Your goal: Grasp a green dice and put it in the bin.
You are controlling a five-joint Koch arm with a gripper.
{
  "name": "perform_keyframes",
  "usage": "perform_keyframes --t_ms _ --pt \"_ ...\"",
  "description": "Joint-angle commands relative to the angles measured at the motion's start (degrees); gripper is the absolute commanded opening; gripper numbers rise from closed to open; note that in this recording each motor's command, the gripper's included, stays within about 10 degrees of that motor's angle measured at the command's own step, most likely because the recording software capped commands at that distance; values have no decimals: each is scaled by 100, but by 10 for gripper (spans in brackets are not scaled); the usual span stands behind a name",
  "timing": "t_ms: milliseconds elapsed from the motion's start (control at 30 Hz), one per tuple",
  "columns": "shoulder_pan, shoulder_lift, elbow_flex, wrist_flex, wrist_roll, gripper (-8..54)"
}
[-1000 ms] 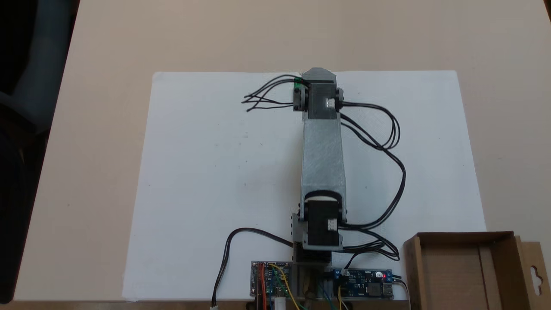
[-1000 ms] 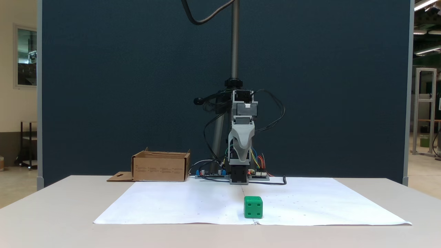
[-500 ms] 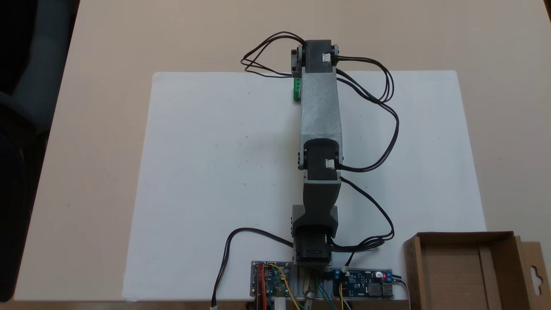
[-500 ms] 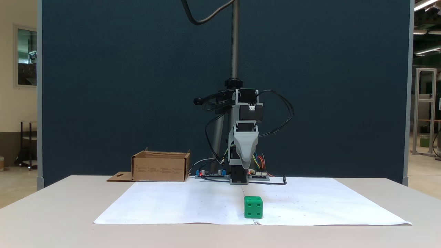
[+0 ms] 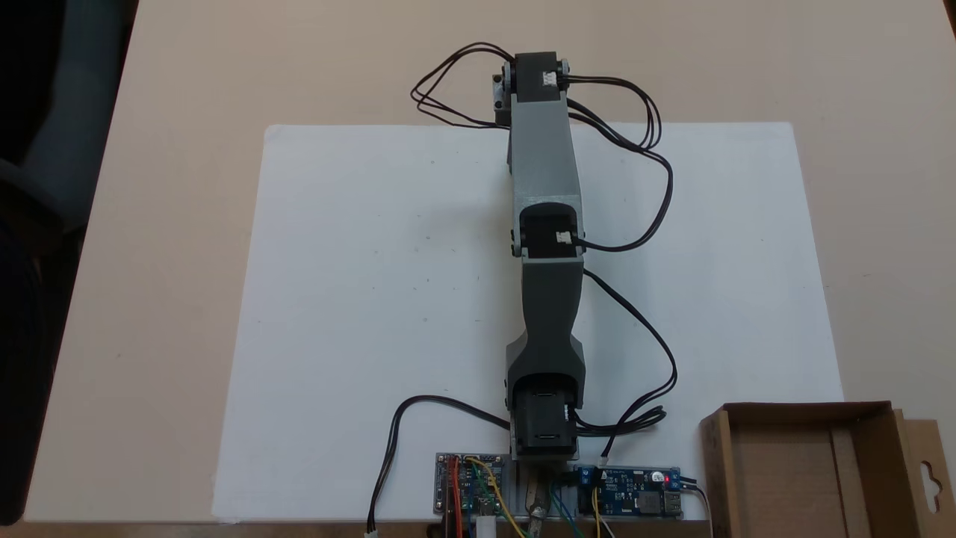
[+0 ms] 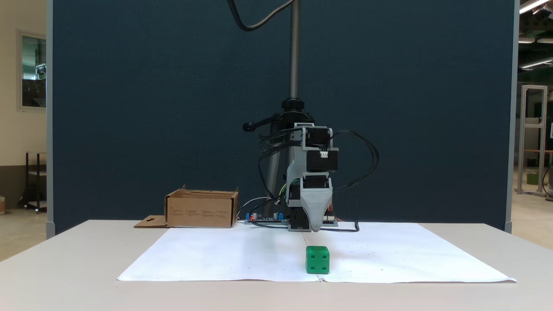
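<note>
The grey plastic claw (image 6: 316,228) points down above the small bright green plastic dice (image 6: 317,260), clear of it; whether its jaws are spread or closed cannot be told. The dice rests on the white paper sheet (image 6: 242,255) covering the beige desk (image 5: 179,224). The brown cardboard bin (image 5: 810,471) stands well apart, beside the arm's base.

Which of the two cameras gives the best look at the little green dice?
The fixed view from table level: the green dice sits in plain sight on the white paper, pips visible. In the fixed view from above, the arm covers it.
</note>
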Motion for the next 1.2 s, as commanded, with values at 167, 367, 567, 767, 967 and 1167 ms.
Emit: perform_keyframes --t_ms 167,367,567,767,967,1167 --pt "-185 -88 -475 176 308 413" --pt "-176 -237 -510 176 299 413" --pt "-123 -431 -554 123 299 413" --pt "-9 -580 -554 114 299 413" --pt "0 -773 -554 -26 299 413" --pt "9 -896 -554 -97 299 413"
